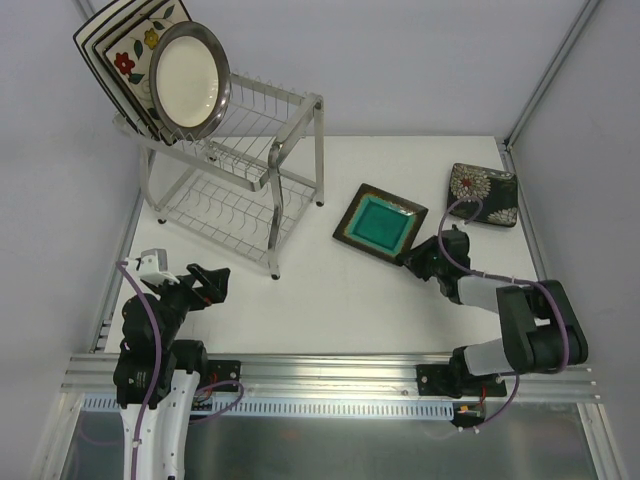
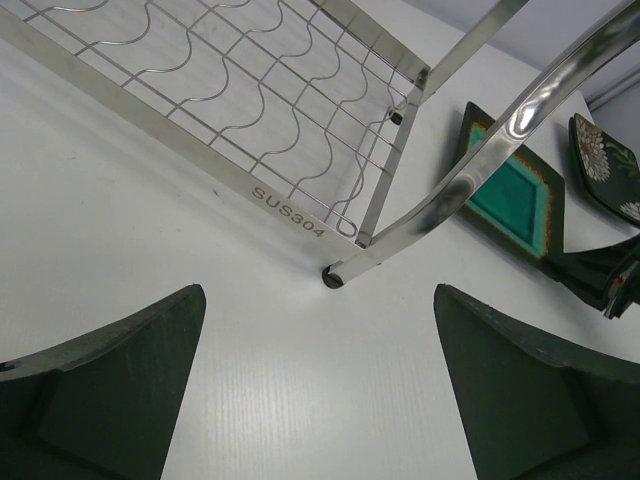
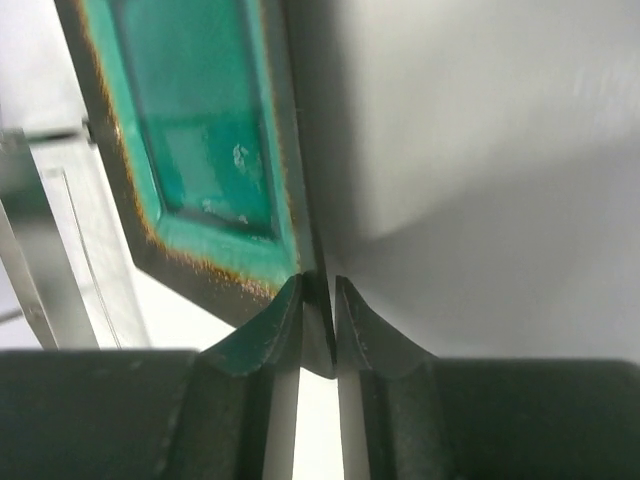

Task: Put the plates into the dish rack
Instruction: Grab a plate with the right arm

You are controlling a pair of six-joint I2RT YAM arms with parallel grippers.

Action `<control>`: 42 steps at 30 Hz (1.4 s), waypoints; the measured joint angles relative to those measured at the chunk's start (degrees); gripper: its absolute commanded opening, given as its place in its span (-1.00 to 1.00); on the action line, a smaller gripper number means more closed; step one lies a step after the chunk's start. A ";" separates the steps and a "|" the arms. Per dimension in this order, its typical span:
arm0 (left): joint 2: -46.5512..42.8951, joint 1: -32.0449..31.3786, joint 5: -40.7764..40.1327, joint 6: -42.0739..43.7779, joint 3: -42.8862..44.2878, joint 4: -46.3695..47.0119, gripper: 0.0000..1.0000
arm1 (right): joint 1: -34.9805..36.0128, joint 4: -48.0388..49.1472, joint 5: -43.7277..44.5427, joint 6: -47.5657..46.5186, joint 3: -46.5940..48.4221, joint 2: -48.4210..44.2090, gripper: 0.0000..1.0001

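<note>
The dish rack (image 1: 240, 172) stands at the back left; its upper tier holds a white black-rimmed square plate (image 1: 98, 32), a flowered cream plate (image 1: 133, 62) and a round grey-rimmed plate (image 1: 190, 80), all on edge. A dark teal-centred plate (image 1: 380, 222) lies flat mid-table. My right gripper (image 1: 412, 257) is shut on its near right corner; in the right wrist view the rim of the teal plate (image 3: 190, 130) sits pinched at the gripper (image 3: 320, 290). A dark plate with white blooms (image 1: 483, 193) lies at the back right. My left gripper (image 1: 215, 280) is open and empty, near the rack's front foot (image 2: 330, 278).
The rack's lower shelf rail (image 2: 150, 125) and curved tube (image 2: 520, 110) fill the left wrist view, with the teal plate (image 2: 510, 195) and bloom plate (image 2: 605, 160) beyond. Walls enclose the table on both sides. An aluminium rail (image 1: 330, 370) runs along the near edge.
</note>
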 measured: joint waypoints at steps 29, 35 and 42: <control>-0.02 0.00 1.92 0.00 -0.17 1.09 0.98 | -6.08 -9.68 -4.39 -6.36 -2.84 -10.16 0.15; -0.02 0.00 2.47 0.02 -0.17 1.18 0.98 | -6.21 -0.87 -9.20 -5.14 -1.25 -2.40 0.11; -0.02 0.00 2.86 0.02 -0.17 1.22 0.98 | -6.23 5.84 -12.87 -3.21 -1.07 2.34 0.05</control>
